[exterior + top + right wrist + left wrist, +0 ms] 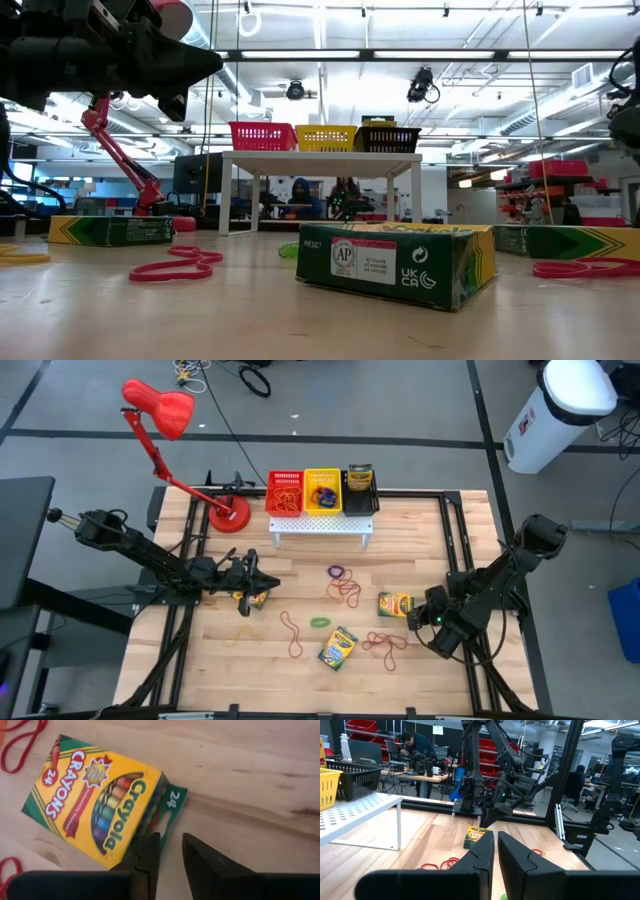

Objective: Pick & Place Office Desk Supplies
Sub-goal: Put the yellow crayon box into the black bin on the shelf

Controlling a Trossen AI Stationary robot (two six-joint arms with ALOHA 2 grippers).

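Three yellow-and-green crayon boxes lie flat on the wooden table: one [395, 604] at the right, one [338, 648] nearer the front, one [256, 599] under my left gripper. Loose rubber bands, purple [337, 572], red [345, 592] and green [320, 622], lie between them. My right gripper [171, 845] slants down, open, just over the flap end of the right box [100, 800], with nothing between its fingers. My left gripper [496, 851] hangs level above the table, its fingers almost together with nothing between them.
At the far edge a white perforated rack [320, 525] carries a red basket [284, 492], a yellow basket [322, 491] and a black basket [361, 490] with a crayon box in it. A red desk lamp [230, 515] stands left of the rack.
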